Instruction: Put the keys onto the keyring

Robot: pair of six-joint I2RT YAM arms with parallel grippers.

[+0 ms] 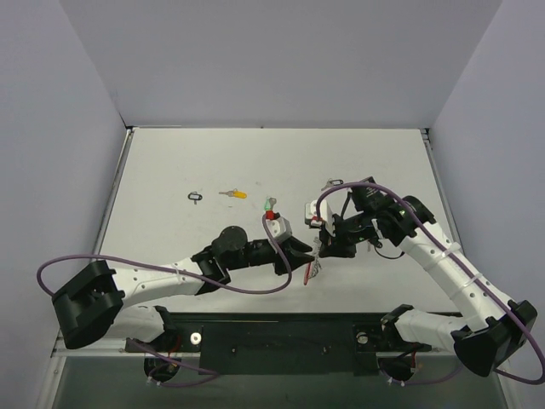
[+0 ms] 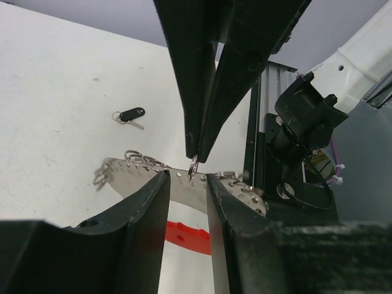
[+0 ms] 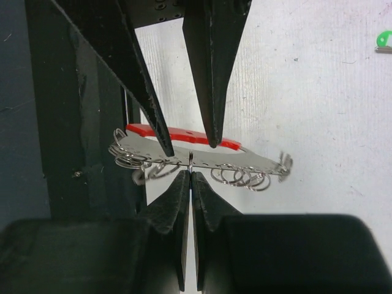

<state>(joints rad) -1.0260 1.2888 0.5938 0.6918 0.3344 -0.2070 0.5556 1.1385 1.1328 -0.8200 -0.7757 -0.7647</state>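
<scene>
White table below; right gripper pinches one small loop of the keyring (on its silver band), left gripper stands spread astride this loop.

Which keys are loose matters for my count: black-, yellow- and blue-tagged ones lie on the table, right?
Not blue: the top view shows the black-tagged key, the yellow-tagged key and a green-tagged key on the table.

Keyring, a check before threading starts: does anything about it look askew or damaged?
Nothing stands out. The keyring looks intact; the right claw pinches one small loop, and the left claw has its jaws apart either side of it.
</scene>
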